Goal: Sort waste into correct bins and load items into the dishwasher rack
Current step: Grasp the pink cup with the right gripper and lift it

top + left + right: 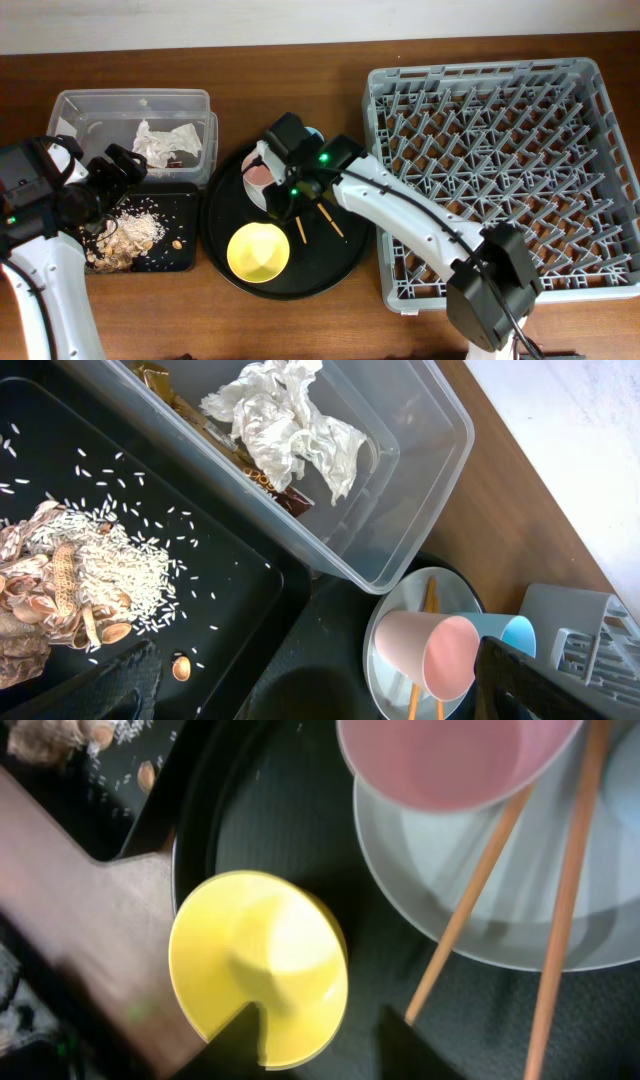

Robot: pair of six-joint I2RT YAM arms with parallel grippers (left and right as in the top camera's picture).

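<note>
The yellow bowl (255,960) sits on the big round black tray (330,265), near its front edge. The right gripper (320,1038) hangs just above it with its two fingers spread apart. One finger is over the bowl's rim and the other is over the bare tray beside it. Nothing is pinched between them.

Behind the bowl lies the pale round plate (480,935). The pink cup (460,760) stands upright on the plate, and the light-blue cup (512,630) lies right next to it. The two wooden chopsticks (470,905) lie across the plate, and their ends stick out past its rim over the tray.

To the left of the round tray is the shallow black tray (180,205). It holds the food scraps (80,575) (a heap of white rice grains and brown shell-like bits). Behind it is the clear plastic tub (420,550). Inside are the crumpled white napkin (285,425) and the brown-gold wrapper (262,480), which is partly under the napkin.

The left gripper (315,670) hangs above the spot where the tub and the black tray meet. Its fingers are wide apart and hold nothing.

The big grey dishwasher rack (500,170) stands to the right of the round tray on the wooden table (300,70).
</note>
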